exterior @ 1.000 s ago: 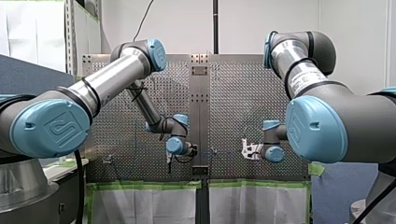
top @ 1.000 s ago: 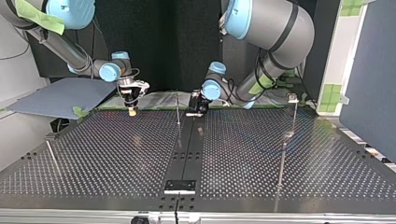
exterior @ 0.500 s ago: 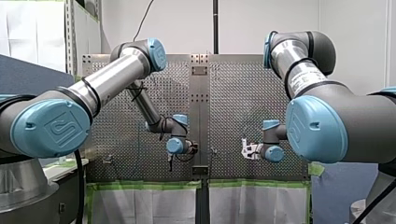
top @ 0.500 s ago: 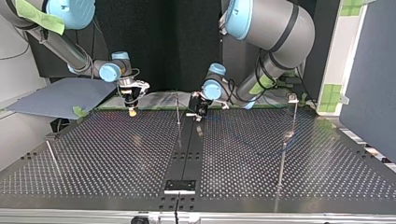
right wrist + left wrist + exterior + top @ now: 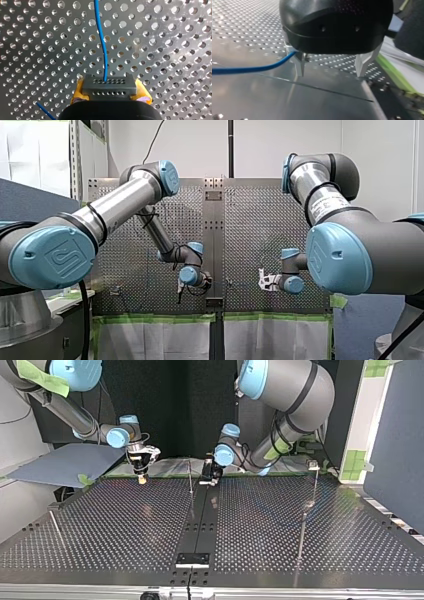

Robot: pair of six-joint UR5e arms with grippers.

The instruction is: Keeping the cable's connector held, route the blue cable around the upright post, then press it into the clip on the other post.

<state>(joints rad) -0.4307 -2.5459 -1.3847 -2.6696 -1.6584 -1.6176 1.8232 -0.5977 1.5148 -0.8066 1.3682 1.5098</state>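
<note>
Yellow-padded right gripper [image 5: 110,93] clenched on dark grey multi-hole connector [image 5: 109,85] of thin blue cable [image 5: 102,45]. Black left gripper [image 5: 330,72] released, cable beside one finger. Both near perforated metal table [image 5: 300,525] edge.

Upright post [image 5: 190,477] beside left hand [image 5: 208,481], cable [image 5: 249,69] alongside

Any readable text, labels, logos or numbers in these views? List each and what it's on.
No text reads clearly in any view.
Embossed logo on my left arm's blue joint cap: a mark only, no legible letters.
Same embossed logo on my right arm's blue joint cap: not legible.
White label on my right arm's silver tube: print too small to read.
</note>
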